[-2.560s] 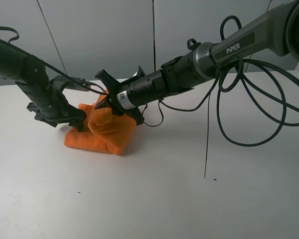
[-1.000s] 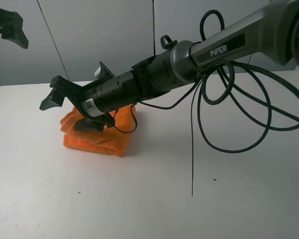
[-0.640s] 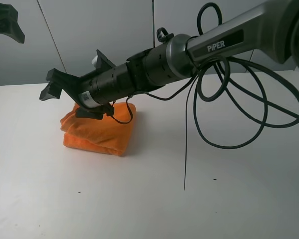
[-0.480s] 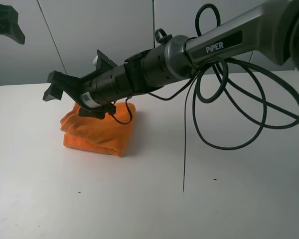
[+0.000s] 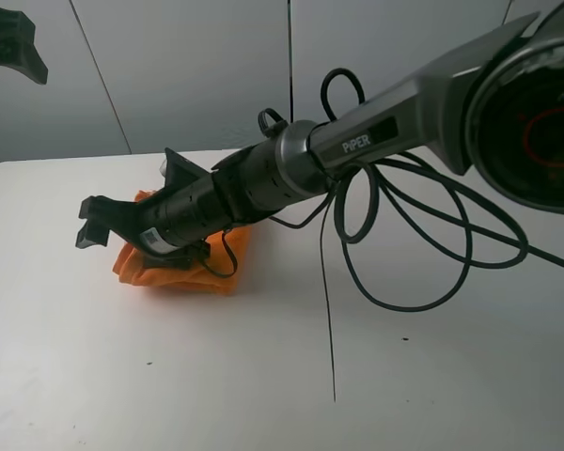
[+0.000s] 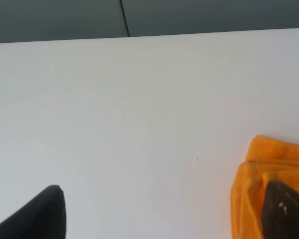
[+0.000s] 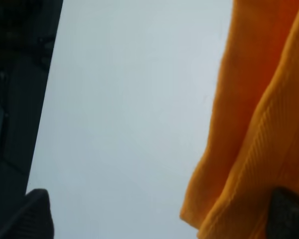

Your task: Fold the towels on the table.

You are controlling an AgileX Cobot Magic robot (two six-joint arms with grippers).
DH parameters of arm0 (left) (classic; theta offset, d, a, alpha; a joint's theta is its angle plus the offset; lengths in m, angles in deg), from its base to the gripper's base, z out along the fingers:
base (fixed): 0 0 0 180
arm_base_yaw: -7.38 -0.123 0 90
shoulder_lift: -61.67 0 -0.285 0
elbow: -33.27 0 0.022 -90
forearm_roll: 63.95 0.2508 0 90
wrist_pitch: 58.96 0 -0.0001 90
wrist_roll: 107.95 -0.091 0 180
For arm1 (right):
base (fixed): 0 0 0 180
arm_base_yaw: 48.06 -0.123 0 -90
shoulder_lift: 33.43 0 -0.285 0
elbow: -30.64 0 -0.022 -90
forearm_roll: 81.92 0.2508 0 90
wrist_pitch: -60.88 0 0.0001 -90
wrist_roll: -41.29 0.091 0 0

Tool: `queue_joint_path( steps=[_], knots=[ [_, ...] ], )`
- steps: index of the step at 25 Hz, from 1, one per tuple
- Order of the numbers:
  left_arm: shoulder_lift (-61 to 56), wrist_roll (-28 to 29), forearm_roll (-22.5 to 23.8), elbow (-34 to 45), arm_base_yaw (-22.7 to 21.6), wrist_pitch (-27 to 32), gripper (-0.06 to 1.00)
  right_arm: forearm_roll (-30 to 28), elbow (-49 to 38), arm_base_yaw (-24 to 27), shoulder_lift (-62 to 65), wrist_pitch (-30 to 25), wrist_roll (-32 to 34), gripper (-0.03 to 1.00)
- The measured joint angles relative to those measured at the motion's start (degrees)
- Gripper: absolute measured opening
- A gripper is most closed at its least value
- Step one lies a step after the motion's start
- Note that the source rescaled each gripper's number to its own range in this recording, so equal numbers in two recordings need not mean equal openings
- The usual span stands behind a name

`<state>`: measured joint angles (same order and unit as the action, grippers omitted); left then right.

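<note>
The orange towel (image 5: 183,268) lies folded into a compact bundle on the white table (image 5: 282,376), in the far-left part of the surface, largely covered in the exterior view by the right arm (image 5: 263,183), which reaches across from the right side. The right gripper (image 5: 122,235) is positioned over the left edge of the bundle with its fingers spread apart and nothing between them; one fingertip (image 5: 89,225) projects past the towel's left edge above bare table. The right wrist view confirms this: the two dark fingertips sit at opposite sides of the frame, one over the table and one (image 7: 289,214) over the layered orange cloth (image 7: 259,124). Compared with half a second ago, the right arm is lower and extended further left, so that more of the towel is hidden beneath it; the bundle itself has changed shape at its left edge. The black cables (image 5: 423,244) looping off the arm have swung nearer and lower over the table. The left gripper (image 5: 19,47) is raised at the far-left top corner of the exterior view, well apart from the towel, as before. Its wrist view shows its fingertips (image 6: 40,214) wide apart, holding nothing, with the towel's corner (image 6: 269,189) beneath one of them.
</note>
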<state>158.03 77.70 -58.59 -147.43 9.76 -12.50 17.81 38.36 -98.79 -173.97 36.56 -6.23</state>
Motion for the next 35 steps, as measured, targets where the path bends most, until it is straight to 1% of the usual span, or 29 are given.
queue_joint_path(
  steps=[3,6,8,10,11,14,17,19,21,23,24,26,27,29,32,33,35],
  knots=[
    [0.0,0.0,0.0,0.0,0.0,0.0,1.0,0.0,0.2,0.0,0.5,-0.1,-1.5,0.92],
    [0.0,0.0,0.0,0.0,0.0,0.3,1.0,-0.4,0.3,0.0,3.9,0.1,-3.2,0.92],
    [-0.3,-0.5,0.0,0.0,0.0,1.1,1.0,-4.1,0.4,0.1,7.4,2.3,-3.1,0.92],
    [-1.5,-2.0,-0.6,0.0,0.0,1.9,1.0,-11.4,-0.3,0.8,10.3,5.4,-0.9,0.93],
    [-2.5,-2.7,-0.9,0.0,0.0,2.3,1.0,-15.4,-1.0,1.7,11.5,6.2,1.0,0.94],
    [-5.9,-3.9,-2.1,0.0,0.0,5.1,1.0,-25.4,-6.1,6.5,15.2,7.1,6.7,0.95],
    [-10.3,-4.1,-2.3,1.6,0.0,7.7,1.0,-36.5,-14.3,13.7,22.1,9.9,14.0,0.96],
    [-15.0,-4.1,-2.3,5.2,0.0,8.4,1.0,-44.2,-20.9,19.2,29.6,11.5,19.9,0.96],
    [-20.5,-4.2,-2.3,9.8,0.0,8.8,1.0,-51.8,-28.5,24.3,37.3,11.1,25.7,0.96],
    [-27.6,-3.6,-2.3,14.8,0.0,8.9,1.0,-57.7,-35.2,29.0,45.4,9.7,29.7,0.96],
    [-30.9,-3.3,-2.4,17.0,0.0,9.1,1.0,-60.6,-38.5,30.5,49.9,8.5,31.2,0.96],
    [-39.3,-2.2,-2.4,20.4,0.0,9.4,1.0,-66.9,-43.5,32.3,58.7,6.3,34.0,0.96],
    [-43.5,-1.9,-2.4,21.8,0.0,9.9,1.0,-71.3,-45.5,32.4,62.4,4.6,36.2,0.96],
    [-50.7,-1.4,-2.4,24.0,0.0,11.8,1.0,-81.5,-47.5,32.5,70.3,0.1,42.6,0.96],
    [-59.9,-1.3,-2.4,27.4,0.0,16.5,1.0,-96.2,-48.0,32.5,80.7,-8.8,54.2,0.96],
    [-62.7,-1.2,-2.4,28.8,0.0,17.5,1.0,-99.7,-48.1,32.5,84.2,-12.1,56.3,0.96],
    [-67.5,-1.2,-2.3,31.1,0.0,19.0,1.0,-103.9,-48.1,32.5,90.5,-18.7,59.4,0.99]
  ],
)
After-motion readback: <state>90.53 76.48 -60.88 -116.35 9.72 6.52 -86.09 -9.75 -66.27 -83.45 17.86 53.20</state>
